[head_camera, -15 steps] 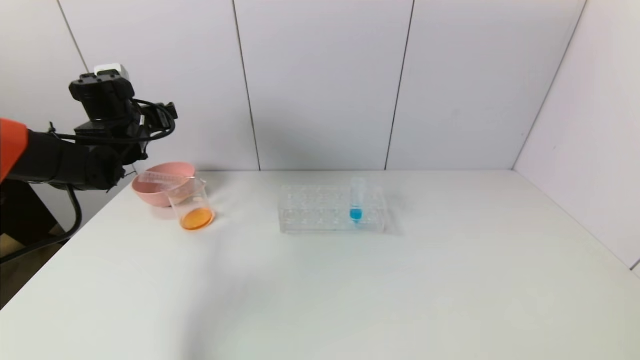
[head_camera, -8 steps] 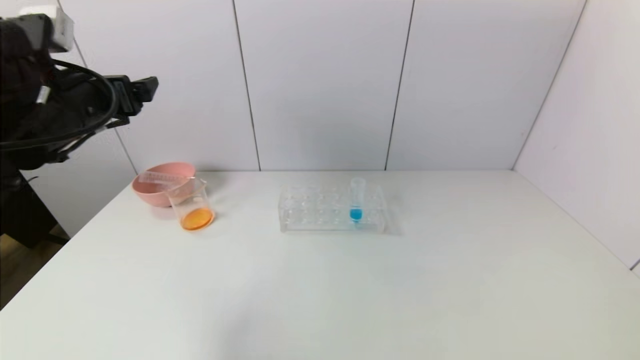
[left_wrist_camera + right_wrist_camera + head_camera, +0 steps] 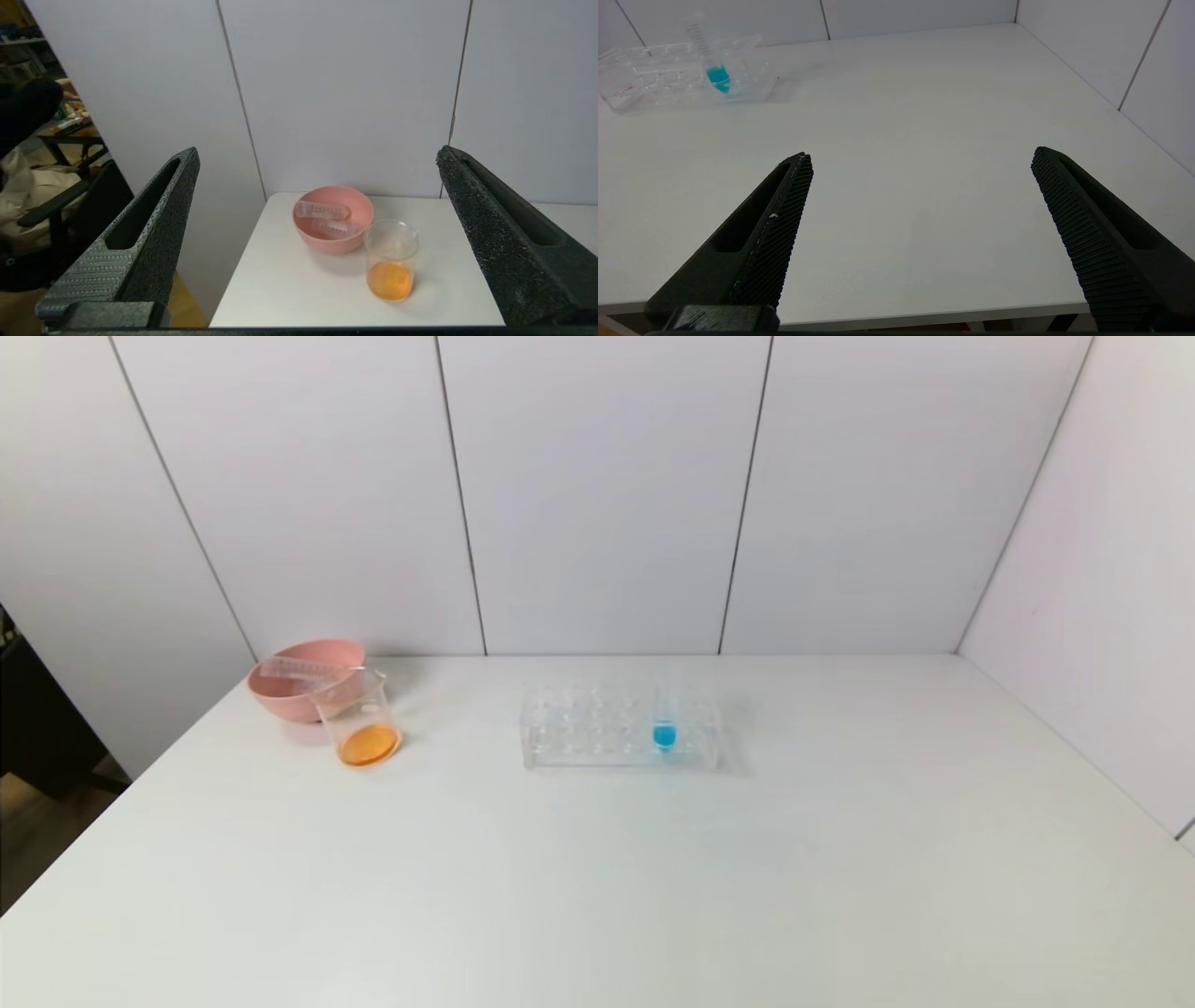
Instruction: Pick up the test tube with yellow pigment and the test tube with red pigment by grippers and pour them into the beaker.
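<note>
The beaker [image 3: 360, 719] stands at the table's back left and holds orange liquid; it also shows in the left wrist view [image 3: 391, 259]. Two clear test tubes [image 3: 322, 210] [image 3: 337, 227] lie in the pink bowl [image 3: 280, 698] behind it, with no yellow or red liquid visible in them. My left gripper [image 3: 317, 151] is open and empty, drawn back high toward the table's front left and facing the bowl and beaker. My right gripper [image 3: 922, 154] is open and empty over the table's front edge. Neither arm shows in the head view.
A clear tube rack [image 3: 597, 735] stands mid-table at the back, holding one tube with blue liquid [image 3: 665, 714]; both show in the right wrist view, the rack [image 3: 658, 81] and the tube [image 3: 715, 70]. White walls close the back and right of the table [image 3: 653, 877].
My left arm has risen from beside the bowl and left the head view on the left. The beaker, bowl and rack have not moved.
</note>
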